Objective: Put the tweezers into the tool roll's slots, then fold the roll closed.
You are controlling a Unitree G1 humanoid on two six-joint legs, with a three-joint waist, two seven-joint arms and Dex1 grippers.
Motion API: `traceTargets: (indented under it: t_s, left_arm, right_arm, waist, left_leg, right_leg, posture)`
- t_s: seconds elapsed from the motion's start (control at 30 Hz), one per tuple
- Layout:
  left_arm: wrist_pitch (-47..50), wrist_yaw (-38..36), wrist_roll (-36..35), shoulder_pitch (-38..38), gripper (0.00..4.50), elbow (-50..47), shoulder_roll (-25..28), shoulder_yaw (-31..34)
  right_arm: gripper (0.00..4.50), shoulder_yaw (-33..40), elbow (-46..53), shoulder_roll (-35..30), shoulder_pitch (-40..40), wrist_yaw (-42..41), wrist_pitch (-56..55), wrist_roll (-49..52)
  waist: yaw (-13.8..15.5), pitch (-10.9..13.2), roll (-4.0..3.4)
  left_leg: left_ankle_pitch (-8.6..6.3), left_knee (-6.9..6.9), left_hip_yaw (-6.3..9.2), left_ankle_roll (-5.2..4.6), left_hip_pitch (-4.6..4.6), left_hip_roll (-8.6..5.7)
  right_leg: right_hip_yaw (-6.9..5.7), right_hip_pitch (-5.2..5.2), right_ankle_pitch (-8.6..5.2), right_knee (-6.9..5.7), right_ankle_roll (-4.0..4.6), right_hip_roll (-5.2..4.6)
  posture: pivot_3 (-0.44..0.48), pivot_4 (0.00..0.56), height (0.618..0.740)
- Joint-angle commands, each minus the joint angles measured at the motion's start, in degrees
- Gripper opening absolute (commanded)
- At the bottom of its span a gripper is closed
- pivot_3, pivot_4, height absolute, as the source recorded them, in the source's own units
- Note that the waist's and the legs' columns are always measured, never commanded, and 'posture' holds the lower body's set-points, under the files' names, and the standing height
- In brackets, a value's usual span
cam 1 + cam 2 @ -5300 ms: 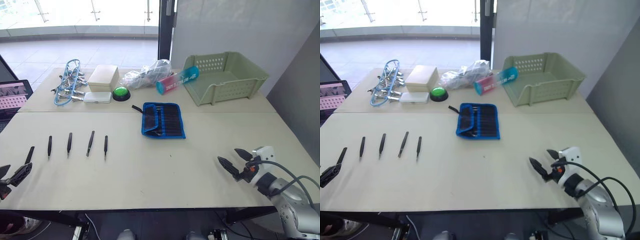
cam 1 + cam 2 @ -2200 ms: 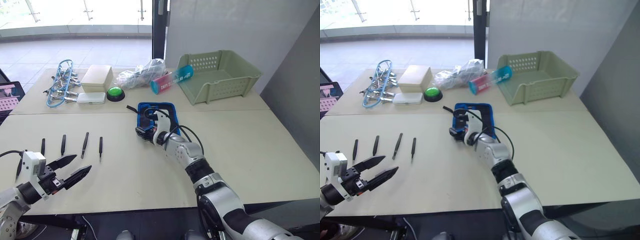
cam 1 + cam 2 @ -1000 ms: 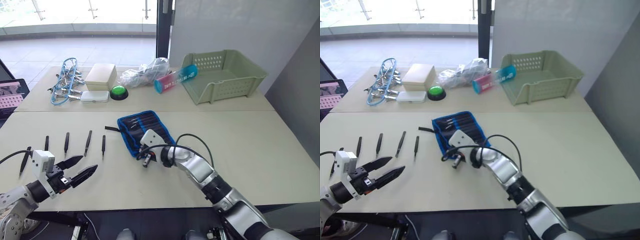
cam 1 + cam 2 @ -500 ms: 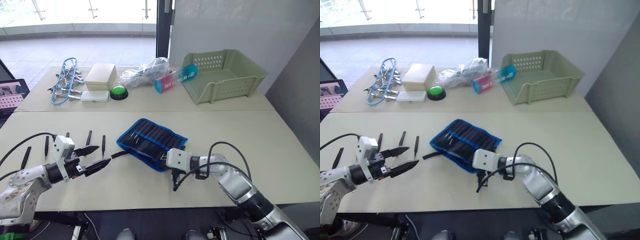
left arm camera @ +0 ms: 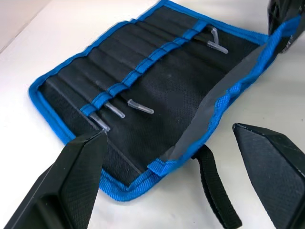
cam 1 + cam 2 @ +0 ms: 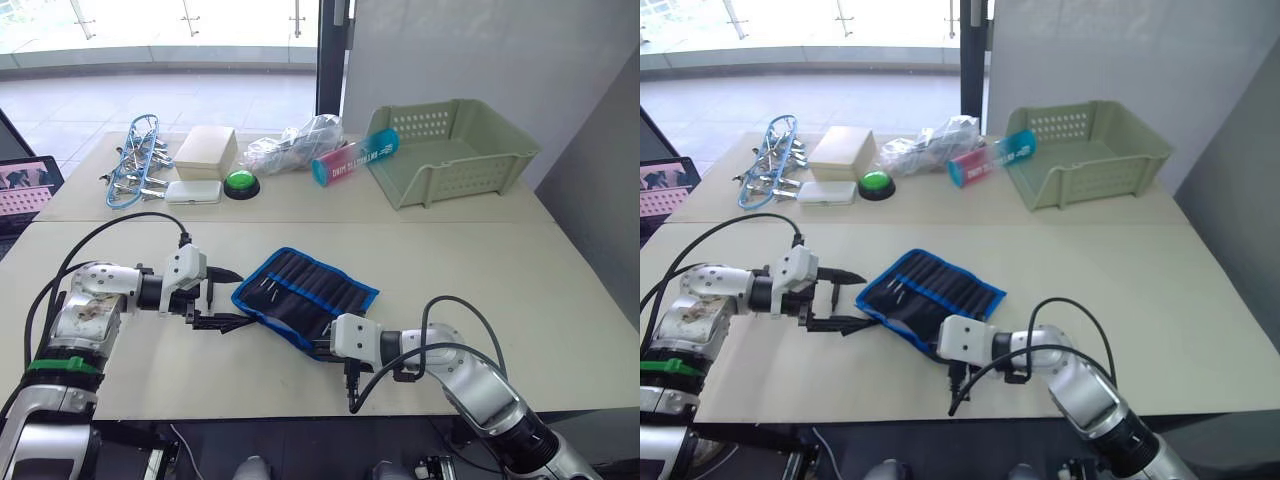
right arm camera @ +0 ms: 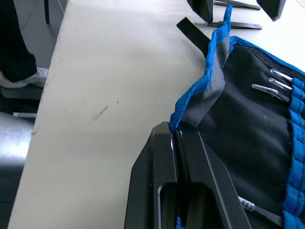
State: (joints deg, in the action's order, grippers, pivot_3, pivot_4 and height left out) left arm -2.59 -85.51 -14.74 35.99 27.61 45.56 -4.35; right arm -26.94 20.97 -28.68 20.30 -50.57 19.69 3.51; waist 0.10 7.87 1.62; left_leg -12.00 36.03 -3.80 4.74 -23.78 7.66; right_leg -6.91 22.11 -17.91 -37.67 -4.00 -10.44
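Tool roll point(image 6: 305, 297) lies unrolled at the frame's centre on the table point(image 6: 520, 270), slots point(image 5: 143, 62) facing up. Right hand point(image 7: 177, 138) is clenched on its blue near edge; left hand point(image 6: 224, 298) gapes, released, over the roll's left end. Table right of the roll is bare. Writing on the teal-and-pink tube point(image 6: 354, 157) upper centre is unreadable.

Black, blue-edged tool roll point(image 6: 305, 297) unrolled flat mid-table, slots point(image 5: 138, 67) upward.
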Motion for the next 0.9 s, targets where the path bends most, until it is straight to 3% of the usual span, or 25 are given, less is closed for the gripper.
traceTargets:
  t_s: [0.03, 0.07, 0.17, 0.53, 0.7, 0.9]
  left_arm:
    - [-5.97, -4.02, 2.42, 4.73, 4.5, 6.36, -1.03, -1.6]
    - [-7.13, -4.66, 2.95, 5.82, 4.5, 7.97, -1.4, -1.93]
    - [-10.88, -6.69, 4.53, 8.48, 3.72, 12.01, -2.03, -3.96]
    - [-16.05, -6.99, 4.22, 9.86, 0.02, 16.84, -1.65, -8.48]
    - [-18.17, -6.99, 4.9, 10.21, 0.02, 17.78, -1.75, -8.35]
    - [-30.01, -6.98, 7.83, 9.69, 0.02, 21.46, -1.64, -7.98]
  right_arm:
    - [0.02, 0.3, 2.83, 0.19, -0.28, 0.06, 1.08, 0.29]
    - [0.02, 0.31, 2.95, 0.21, -0.31, 0.06, 1.24, 0.24]
    - [0.0, 0.36, 3.04, 0.23, -0.27, 0.13, 1.63, 0.02]
    - [0.0, 0.56, 2.86, 0.19, -0.11, 0.16, 1.82, -0.4]
    - [0.0, 0.02, 2.63, -0.06, 0.29, -0.41, 1.65, -0.74]
    - [0.0, -1.2, 2.36, -0.84, 0.48, -1.16, 1.84, -2.43]
  waist:
    - [0.03, 0.0, 0.0]
    - [-0.01, 0.0, 0.01]
    - [-0.08, 0.0, 0.02]
    - [-0.22, 0.0, 0.02]
    - [-0.25, 0.0, 0.02]
    - [-0.34, 0.0, 0.02]
  left_leg:
    - [0.0, 0.01, 0.0, 0.0, 0.0, 0.0]
    - [0.0, 0.01, 0.0, 0.0, 0.0, 0.0]
    - [0.0, 0.01, 0.0, 0.0, 0.0, 0.0]
    - [0.0, 0.0, 0.01, -0.01, 0.01, 0.0]
    - [0.0, 0.0, 0.01, -0.01, 0.01, 0.0]
    - [0.0, 0.01, 0.01, -0.01, 0.01, 0.0]
  right_leg:
    - [0.0, 0.0, 0.0, 0.01, 0.0, 0.0]
    - [0.0, -0.01, 0.0, 0.01, 0.0, -0.01]
    - [-0.01, 0.0, 0.0, 0.0, 0.0, 0.0]
    - [0.0, -0.01, 0.0, -0.01, 0.0, -0.01]
    - [0.0, -0.02, 0.0, -0.02, 0.0, 0.0]
    - [-0.01, -0.02, 0.0, -0.02, 0.0, -0.01]
  posture:
    - [0.0, 0.15, 0.722]
    - [0.0, 0.15, 0.722]
    - [0.0, 0.15, 0.722]
    - [0.0, 0.15, 0.722]
    - [0.0, 0.15, 0.722]
    - [0.0, 0.15, 0.722]
